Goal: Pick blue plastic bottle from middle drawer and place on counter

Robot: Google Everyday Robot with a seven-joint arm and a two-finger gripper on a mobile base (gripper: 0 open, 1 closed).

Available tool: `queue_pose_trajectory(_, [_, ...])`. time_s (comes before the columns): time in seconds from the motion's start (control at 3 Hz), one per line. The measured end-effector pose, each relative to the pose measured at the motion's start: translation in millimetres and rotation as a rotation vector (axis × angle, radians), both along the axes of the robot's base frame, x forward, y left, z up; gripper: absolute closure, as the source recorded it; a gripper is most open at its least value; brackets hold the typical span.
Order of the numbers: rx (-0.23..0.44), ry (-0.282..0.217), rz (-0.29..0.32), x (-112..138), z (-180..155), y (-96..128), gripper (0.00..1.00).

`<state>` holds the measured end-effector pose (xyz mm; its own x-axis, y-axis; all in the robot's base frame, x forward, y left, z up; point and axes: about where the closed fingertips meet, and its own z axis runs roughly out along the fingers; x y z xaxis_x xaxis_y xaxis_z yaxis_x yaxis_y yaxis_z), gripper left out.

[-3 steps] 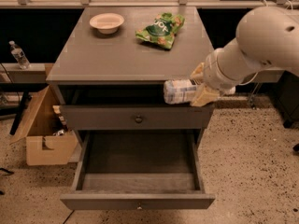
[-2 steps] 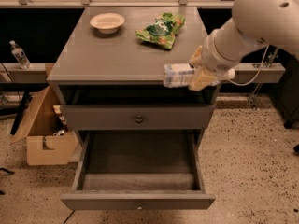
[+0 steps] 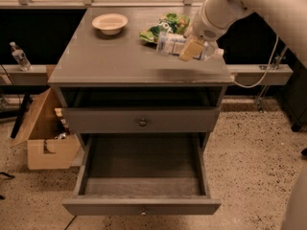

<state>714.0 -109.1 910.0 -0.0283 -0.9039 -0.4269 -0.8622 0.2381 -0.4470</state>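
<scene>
Grey cabinet top is filling the upper middle of the shot, with a speckled floor around it and a dark gap behind. The counter [image 3: 110, 61] is carrying a small bowl [image 3: 110, 23] and a green snack bag [image 3: 165, 27] toward the back.

The gripper [image 3: 191, 51] is hanging over the right part of the counter, pinching the blue plastic bottle [image 3: 169, 43] sideways. One yellowish finger is crossing the bottle's body. The bottle is hovering, not resting; it's throwing a soft shadow on the surface below. It's looking clear and pale bluish with a white-and-blue label, lying roughly level, with what I'm guessing is the cap pointing right.

What's worrying me:
- It's round and it's going down on its side, so once let go it's probably rolling. The right edge is near, and the middle drawer [image 3: 144, 176] is standing pulled out below the front edge.
- It's sitting just beside the snack bag, so a sloppy lowering is risking a nudge.
- Thin plastic is likely squashing a bit under the pinch, so letting go from too high is asking for a bounce.
</scene>
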Motion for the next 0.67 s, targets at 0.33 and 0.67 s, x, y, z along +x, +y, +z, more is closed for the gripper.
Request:
queue_pose_trajectory(0.33, [0.000, 0.000, 0.000, 0.0, 0.0, 0.0, 1.00])
queue_pose_trajectory(0.67, [0.015, 0.020, -0.016, 9.3, 1.4, 28.0, 1.00])
